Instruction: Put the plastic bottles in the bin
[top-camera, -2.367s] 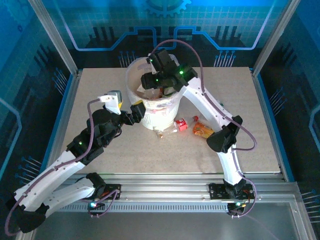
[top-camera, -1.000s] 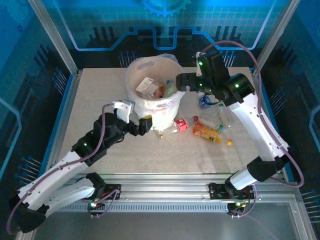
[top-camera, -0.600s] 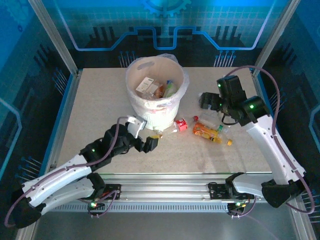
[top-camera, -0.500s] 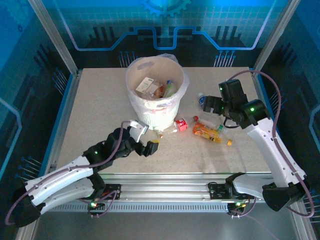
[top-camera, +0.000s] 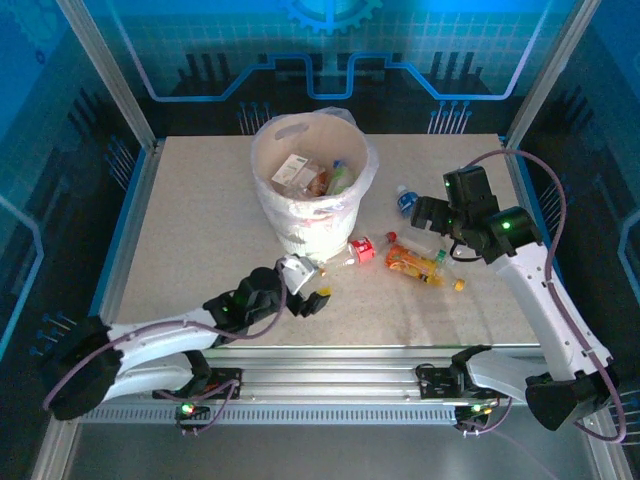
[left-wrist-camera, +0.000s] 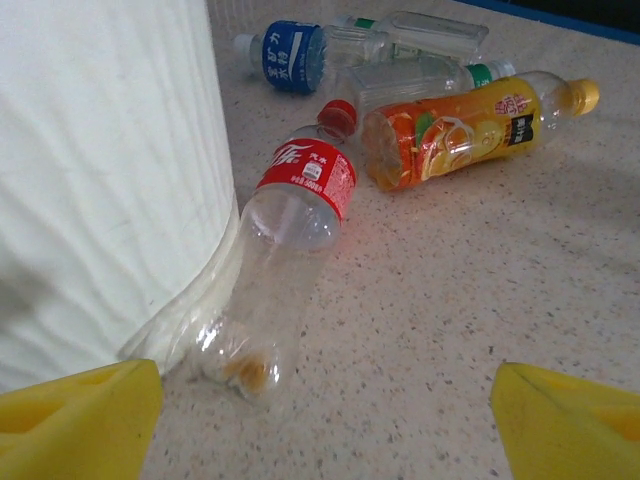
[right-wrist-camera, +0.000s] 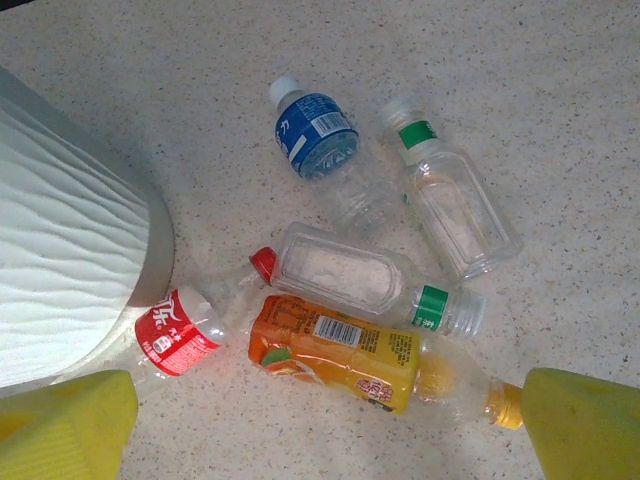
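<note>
Your left fingers (left-wrist-camera: 80, 415) have dropped low to the desk (left-wrist-camera: 450, 320), spread and empty, facing the red-labelled bottle (left-wrist-camera: 295, 215) lying against the bin (left-wrist-camera: 100, 180). Farther out, your right fingers (right-wrist-camera: 60, 420), swung off the bin, hang released over the orange juice bottle (right-wrist-camera: 335, 352) and three others, so both pickups look ready.

White bin (left-wrist-camera: 100, 180) at left. A red-label bottle (left-wrist-camera: 298, 215) lies on the speckled table (left-wrist-camera: 450, 300), its base against the bin. Beyond lie an orange bottle (left-wrist-camera: 455, 132), a blue-label bottle (left-wrist-camera: 290, 55) and clear bottles (left-wrist-camera: 410, 78). Gripper (left-wrist-camera: 320, 420) spread wide below.
</note>
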